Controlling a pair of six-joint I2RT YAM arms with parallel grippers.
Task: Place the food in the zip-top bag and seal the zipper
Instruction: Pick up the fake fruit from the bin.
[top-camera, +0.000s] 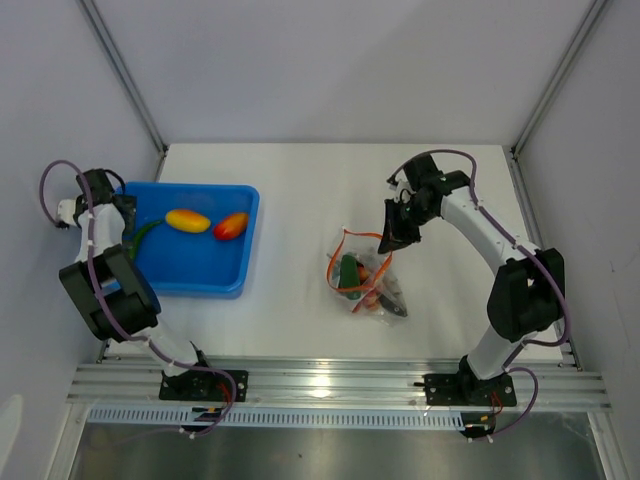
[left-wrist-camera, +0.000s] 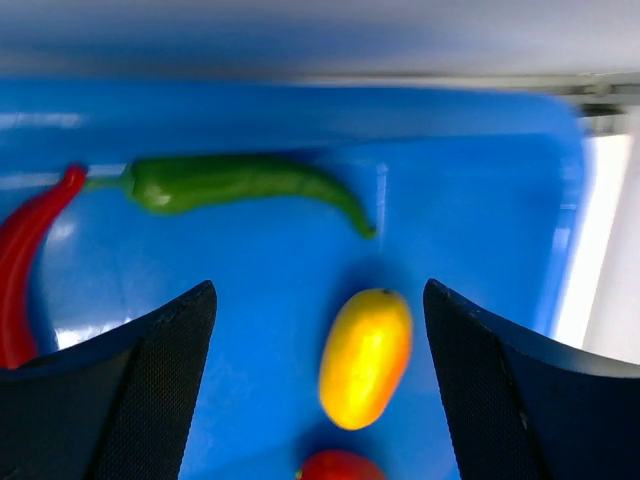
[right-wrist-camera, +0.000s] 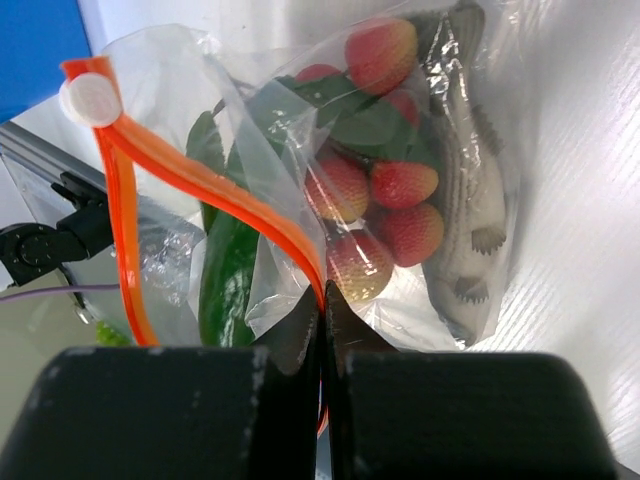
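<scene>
The white table (top-camera: 300, 190) carries the blue tray (top-camera: 200, 270) on its left half and the zip-top bag (top-camera: 365, 275) near its middle, the two well apart. The bag lies crumpled on its side, its mouth gaping toward the tray. Its zipper (right-wrist-camera: 200, 180), an orange strip, loops up and around with a white round tab (right-wrist-camera: 90, 100) at one end.

The right gripper (right-wrist-camera: 322, 315) has its fingers pressed together on that strip, pinching it at the bag's far right edge. The left gripper (left-wrist-camera: 318, 300) hangs over the tray with its fingers spread wide, holding nothing and touching nothing.

Inside the bag lie a pale fish-shaped toy (right-wrist-camera: 470, 200), a dark green vegetable (right-wrist-camera: 228, 280) and a cluster of red strawberries (right-wrist-camera: 400, 185).

In the tray, a green pepper (left-wrist-camera: 240, 182) lies crosswise beyond the left fingertips, stem left and curved tip right, with a red pepper (left-wrist-camera: 25, 270) beside its stem. A yellow mango (left-wrist-camera: 366, 357) sits between the spread fingers, nearer the right one, its long axis running roughly along them. Just behind its near end shows a red-orange mango (top-camera: 231, 226).
</scene>
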